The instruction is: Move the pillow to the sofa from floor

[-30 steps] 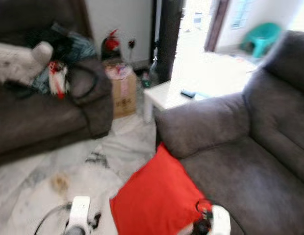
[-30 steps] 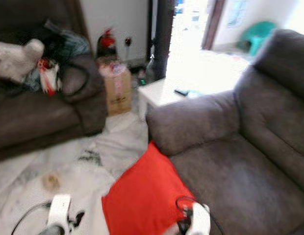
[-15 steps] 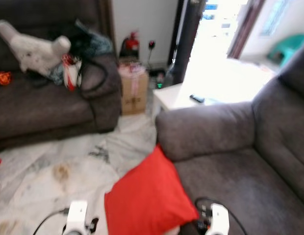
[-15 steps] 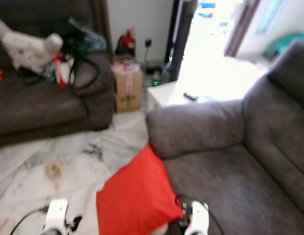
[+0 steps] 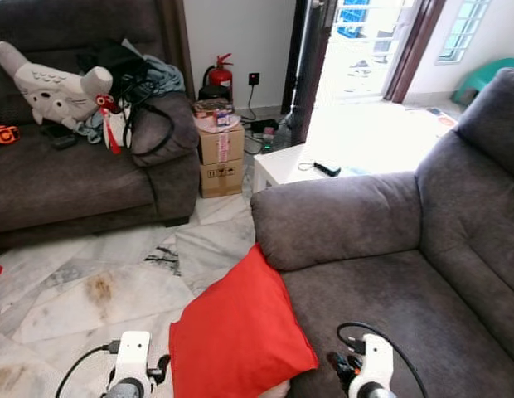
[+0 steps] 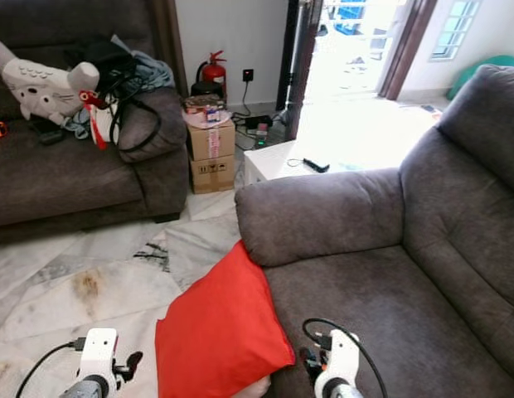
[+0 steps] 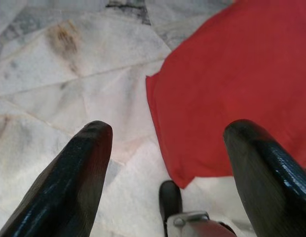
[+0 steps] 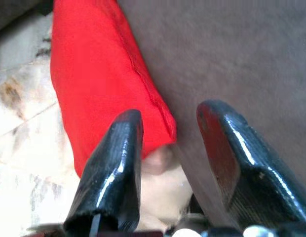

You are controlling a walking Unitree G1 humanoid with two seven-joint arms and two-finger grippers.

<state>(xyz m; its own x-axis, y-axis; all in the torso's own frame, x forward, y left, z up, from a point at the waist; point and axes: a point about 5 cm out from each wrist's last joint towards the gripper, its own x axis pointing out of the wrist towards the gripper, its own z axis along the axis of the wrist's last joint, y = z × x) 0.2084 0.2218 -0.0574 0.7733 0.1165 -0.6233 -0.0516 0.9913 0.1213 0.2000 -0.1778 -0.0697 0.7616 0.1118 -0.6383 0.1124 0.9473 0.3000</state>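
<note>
My left pincer (image 7: 165, 163) hangs low over the marble floor (image 5: 91, 290), its two black fingers (image 7: 74, 182) spread wide with nothing between them; beyond them lies the near corner of the red pillow (image 7: 232, 94). My right pincer (image 8: 170, 163) is also parted, holding nothing, and points down at the seam where the pillow's lower edge meets the grey sofa (image 5: 390, 290). One finger (image 8: 111, 168) sits over the red cloth, the other over the grey upholstery.

From my head, my two white wrists show at the bottom, the left (image 5: 131, 365) over the floor and the right (image 5: 369, 369) over the sofa's seat. The pillow stands between them, tilted on the floor and leaning against the front of the sofa, its top corner touching just below the armrest (image 5: 340, 220).

Farther off, a white low counter (image 5: 290, 166) stands behind the armrest with a small dark object (image 5: 327, 168) on it. Left of it, two stacked cardboard boxes (image 5: 220, 157) sit beside a second dark sofa (image 5: 75, 182), which carries a grey plush toy (image 5: 54, 87), a bag and loose clothes. A red fire extinguisher (image 5: 217, 75) stands against the wall, near an open, brightly lit doorway (image 5: 365, 50).
</note>
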